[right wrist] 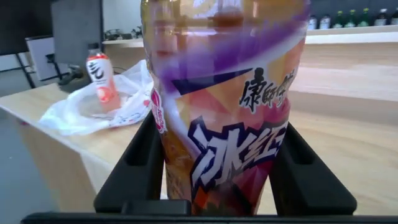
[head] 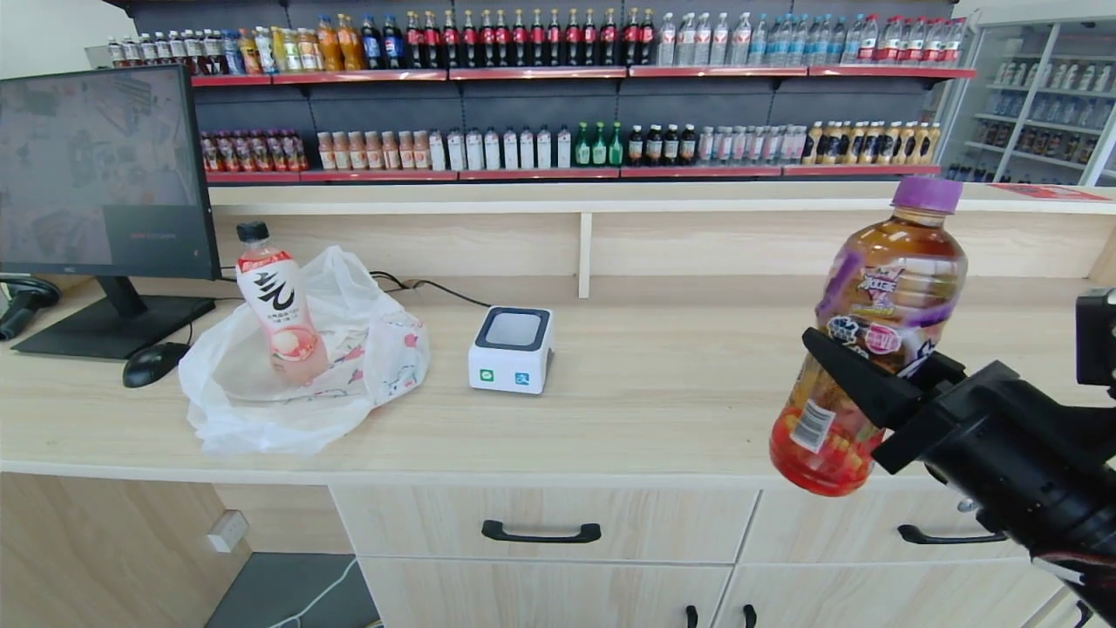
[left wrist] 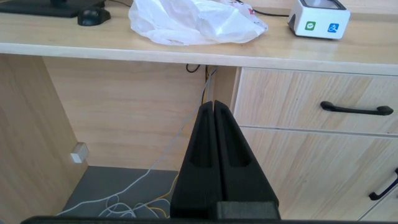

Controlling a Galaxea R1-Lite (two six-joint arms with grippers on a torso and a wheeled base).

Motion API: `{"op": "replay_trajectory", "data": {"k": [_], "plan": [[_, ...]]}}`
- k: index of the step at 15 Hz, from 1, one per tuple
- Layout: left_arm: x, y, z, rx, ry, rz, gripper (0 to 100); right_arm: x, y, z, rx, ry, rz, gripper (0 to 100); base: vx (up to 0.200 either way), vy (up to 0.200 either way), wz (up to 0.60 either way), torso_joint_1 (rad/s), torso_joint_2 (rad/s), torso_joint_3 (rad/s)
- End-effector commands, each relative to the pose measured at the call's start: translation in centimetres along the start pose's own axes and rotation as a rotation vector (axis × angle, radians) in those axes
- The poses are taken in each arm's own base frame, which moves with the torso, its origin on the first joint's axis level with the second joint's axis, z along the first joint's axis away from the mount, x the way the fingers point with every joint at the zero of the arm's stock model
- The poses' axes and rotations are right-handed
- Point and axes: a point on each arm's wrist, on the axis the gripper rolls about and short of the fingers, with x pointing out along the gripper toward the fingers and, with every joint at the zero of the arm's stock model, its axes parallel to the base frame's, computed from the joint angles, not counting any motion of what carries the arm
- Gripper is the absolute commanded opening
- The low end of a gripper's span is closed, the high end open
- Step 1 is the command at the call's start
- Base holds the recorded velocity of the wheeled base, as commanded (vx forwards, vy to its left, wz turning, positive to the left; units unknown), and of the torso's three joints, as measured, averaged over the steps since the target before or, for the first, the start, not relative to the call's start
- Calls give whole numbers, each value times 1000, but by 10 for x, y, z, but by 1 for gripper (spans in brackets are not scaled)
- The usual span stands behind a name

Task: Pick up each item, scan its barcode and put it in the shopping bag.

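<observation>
Purple-capped amber plastic, folks: the tea bottle (head: 898,253) hung tilted near the right end of the counter (head: 663,410), clamped at its glossy, rounded waist in the black jaws of our right gripper (head: 881,371), well apart from the scanner (head: 511,349). To scan it well, we judged we had to carry it across and turn the small white barcode patch (head: 813,425) near its base toward that boxy white scanner's flat top window, squeezing firmly since the slick label could slip. Our left gripper (left wrist: 214,112) sat pressed shut on nothing below the pale wood edge, while the thin, crinkled shopping bag (head: 384,358) cradled an upright pink bottle (head: 279,305).
</observation>
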Motion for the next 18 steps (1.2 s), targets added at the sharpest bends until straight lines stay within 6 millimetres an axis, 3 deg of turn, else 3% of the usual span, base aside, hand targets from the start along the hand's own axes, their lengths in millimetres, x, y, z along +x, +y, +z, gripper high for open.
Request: {"op": "replay_trajectory", "data": {"k": [1, 3, 7, 10, 14, 18], "plan": [[0, 0, 0, 0, 0, 0, 0, -18, 23, 7, 38, -14, 123, 0, 0, 0, 0, 0, 0, 0], [0, 0, 0, 0, 0, -1, 0, -27, 37, 11, 91, -25, 211, 0, 0, 0, 0, 0, 0, 0], [0, 0, 0, 0, 0, 0, 0, -29, 44, 32, 262, -85, 375, 0, 0, 0, 0, 0, 0, 0], [0, 0, 0, 0, 0, 0, 0, -22, 49, 39, 352, -83, 499, 0, 0, 0, 0, 0, 0, 0], [0, 0, 0, 0, 0, 0, 0, 1, 54, 55, 449, -136, 533, 0, 0, 0, 0, 0, 0, 0], [0, 0, 0, 0, 0, 0, 0, 4, 55, 55, 489, -121, 550, 0, 0, 0, 0, 0, 0, 0]]}}
